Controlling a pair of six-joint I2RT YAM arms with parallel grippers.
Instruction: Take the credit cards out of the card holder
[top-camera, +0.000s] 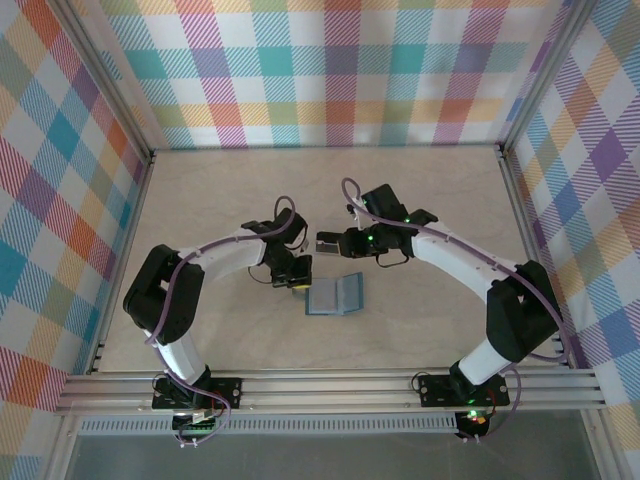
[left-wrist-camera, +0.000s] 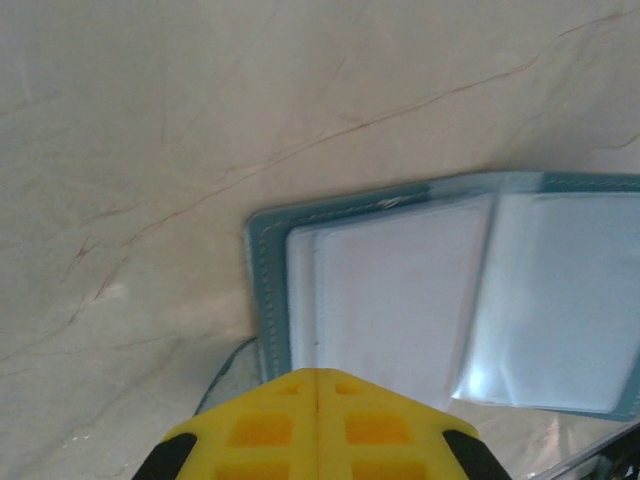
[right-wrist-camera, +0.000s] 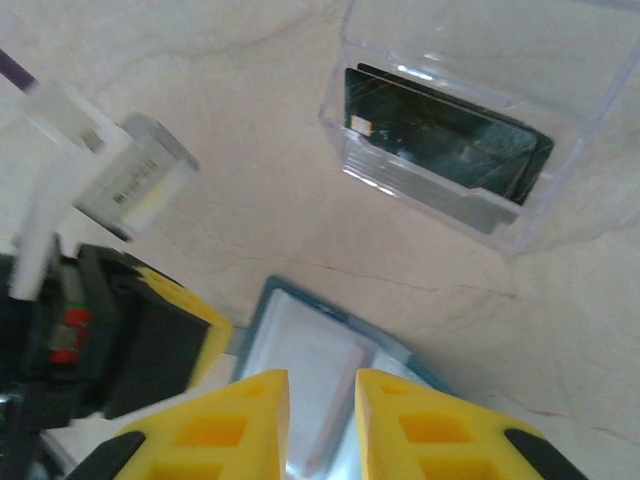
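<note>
Pale marbled table (top-camera: 420, 190) enclosed by plaid walls (top-camera: 340, 70), with a metal rail (top-camera: 330, 385) along the near edge.

Holder (top-camera: 335, 296) lying open and flat near the middle of the table. Pale slotted inside turned up, teal border running round both panels.

Left gripper (left-wrist-camera: 316, 375) at the left edge of the holder, pressed fully together. Yellow fingers (left-wrist-camera: 260, 430) meeting along one seam with no gap, their tips at the far left corner of the holder's left panel. Not clamped on anything that can be seen.

Right gripper (right-wrist-camera: 322, 385) poised beyond the holder, parted by a narrow slot. Nothing between the jaws, and the holder's clear pocket showing through the slot.

Clear box (right-wrist-camera: 470, 120) standing on the table beyond the holder, apart from it.

Cards (right-wrist-camera: 445, 150) dark and glossy, set inside the box and away from the holder; their number not readable.

Pockets of the holder pale and see-through in the left wrist view. Impossible to tell whether a card still sits in them.
</note>
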